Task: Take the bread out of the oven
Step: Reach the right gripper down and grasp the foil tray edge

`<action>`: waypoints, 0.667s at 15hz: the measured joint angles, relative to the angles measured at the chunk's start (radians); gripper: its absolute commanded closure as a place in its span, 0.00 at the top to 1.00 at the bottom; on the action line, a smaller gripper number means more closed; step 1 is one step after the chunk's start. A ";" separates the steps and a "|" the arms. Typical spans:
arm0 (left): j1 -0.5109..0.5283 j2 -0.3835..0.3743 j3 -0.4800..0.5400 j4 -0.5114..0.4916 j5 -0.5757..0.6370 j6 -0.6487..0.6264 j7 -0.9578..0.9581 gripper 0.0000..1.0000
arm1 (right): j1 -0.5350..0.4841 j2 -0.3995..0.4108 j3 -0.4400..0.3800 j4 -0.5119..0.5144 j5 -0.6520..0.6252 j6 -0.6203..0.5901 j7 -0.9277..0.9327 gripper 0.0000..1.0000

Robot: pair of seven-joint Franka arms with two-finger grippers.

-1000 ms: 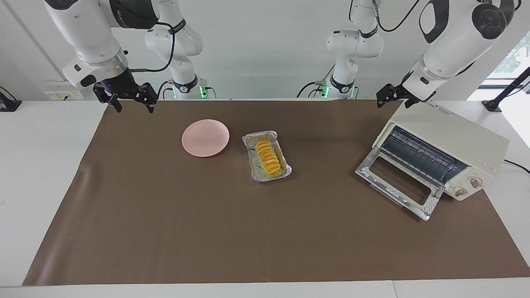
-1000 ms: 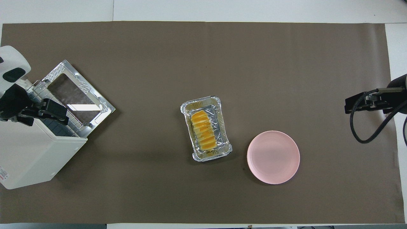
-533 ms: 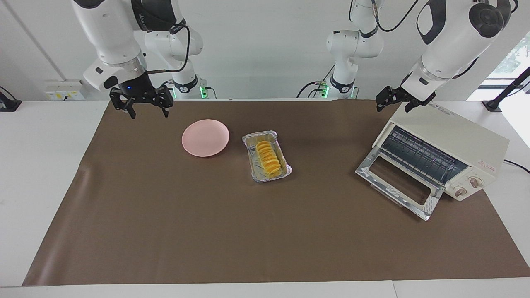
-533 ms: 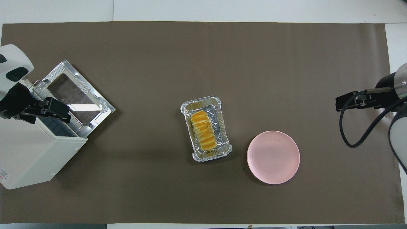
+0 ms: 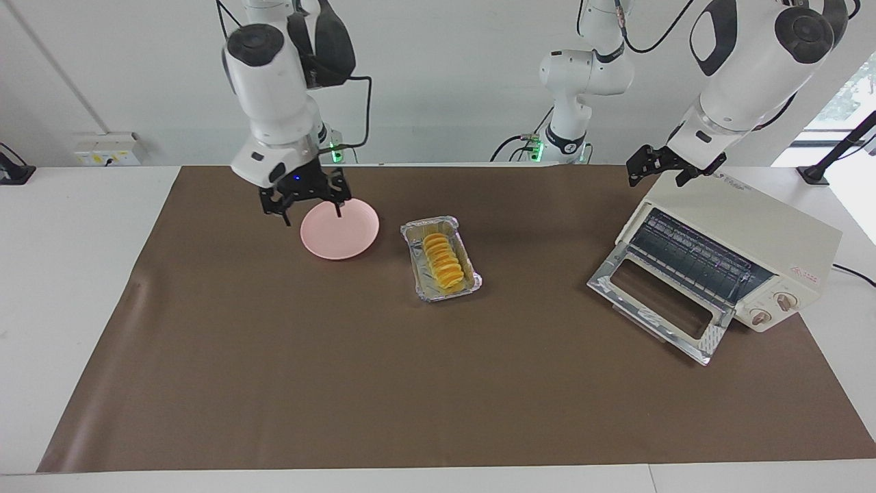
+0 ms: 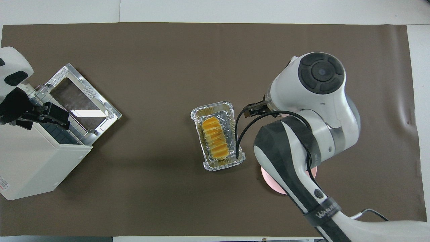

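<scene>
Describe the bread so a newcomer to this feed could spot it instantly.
Start at the brown mat and find the crinkled silver foil tray near its middle, beside the pink plate. The bread lies inside that tray: a small golden-yellow loaf with ridged slices, the only yellow thing on the table.

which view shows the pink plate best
The facing view: the pink plate shows almost whole, with the open right hand over its edge. In the overhead view the right arm covers it, leaving only slivers of its rim.
</scene>
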 measured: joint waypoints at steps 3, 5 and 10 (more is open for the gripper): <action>0.063 -0.002 -0.061 0.000 0.001 -0.008 0.001 1.00 | 0.056 0.068 -0.001 0.000 0.000 0.049 0.040 1.00; 0.091 -0.002 -0.097 0.000 0.001 0.019 0.002 1.00 | 0.067 0.089 -0.001 -0.005 -0.001 0.065 0.067 1.00; 0.094 0.002 -0.119 -0.031 0.001 0.032 0.002 1.00 | 0.070 0.094 -0.004 -0.086 0.000 0.151 0.069 1.00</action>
